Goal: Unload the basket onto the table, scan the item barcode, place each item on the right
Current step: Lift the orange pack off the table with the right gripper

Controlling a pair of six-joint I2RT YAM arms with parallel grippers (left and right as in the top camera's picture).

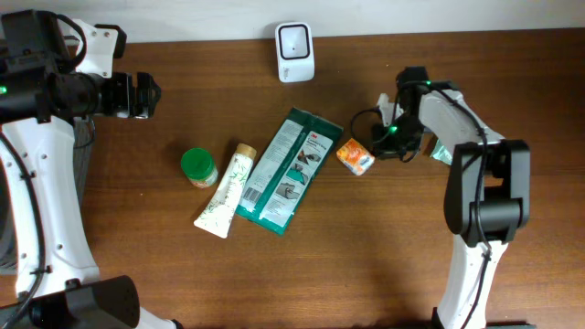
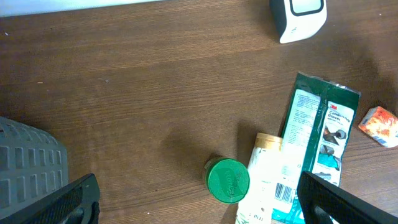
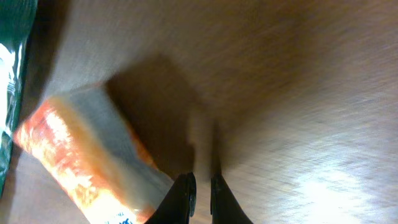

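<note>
The scan looks barely begun: no item is lifted, and all five rest on the desk (image 1: 320, 274), well short of the white scanner (image 1: 294, 51) standing at its far edge. The right fingers (image 3: 186, 198), pressed together and holding nothing, hover low over bare wood just beside the orange packet (image 1: 356, 156). That packet rests near the desk's middle, right of the green pack (image 1: 288, 170), and seems the likeliest item to be scanned, though the pictures do not settle that. The right wrist view is blurred, and whether the fingertips touch the packet's edge cannot be told. The right arm rises from its base at the near right, bends over at the elbow and reaches leftward, with its wrist tipped down toward the packet. The left arm is parked high at the far left corner, its wrist tipped well down and reaching right, with the left fingers (image 1: 147, 95) spread wide and empty, well apart from everything. Below its camera lie the green-lidded jar (image 2: 227, 180) and the tube (image 2: 268, 177), the tube lying against the green pack's long side. By this showing, the grasp, the lift, turning the barcode toward the scanner and the scan itself all remain to be done.
</note>
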